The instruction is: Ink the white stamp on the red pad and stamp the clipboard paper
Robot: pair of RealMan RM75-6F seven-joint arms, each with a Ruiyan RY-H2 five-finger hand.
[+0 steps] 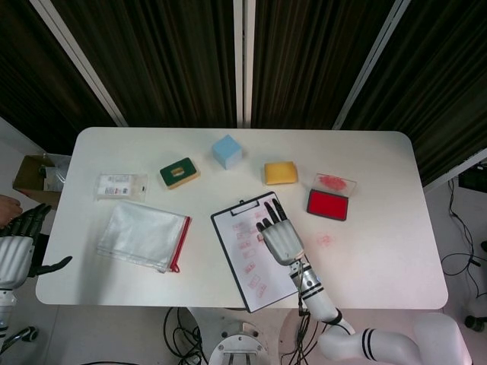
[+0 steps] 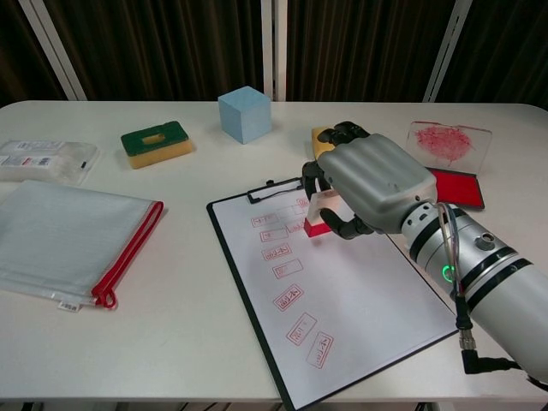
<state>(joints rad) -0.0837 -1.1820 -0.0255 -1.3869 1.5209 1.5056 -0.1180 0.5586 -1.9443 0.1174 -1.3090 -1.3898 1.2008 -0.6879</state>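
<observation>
My right hand (image 2: 368,188) grips the white stamp (image 2: 323,208), whose red base sits low over the upper part of the clipboard paper (image 2: 342,291), beside several red imprints. Whether the base touches the sheet I cannot tell. In the head view the right hand (image 1: 280,237) covers the stamp and lies over the clipboard (image 1: 242,262). The red pad (image 2: 461,187) lies uncovered to the right of the clipboard, also visible in the head view as the red pad (image 1: 328,204). My left hand (image 1: 15,251) hangs off the table's left edge, holding nothing, fingers apart.
A stained clear lid (image 2: 449,141) lies behind the pad. A yellow sponge (image 1: 280,172), blue cube (image 2: 245,113) and green sponge (image 2: 155,142) line the back. A zip pouch (image 2: 68,244) and a packet (image 2: 43,160) lie at the left. A red smudge (image 1: 325,240) marks the table.
</observation>
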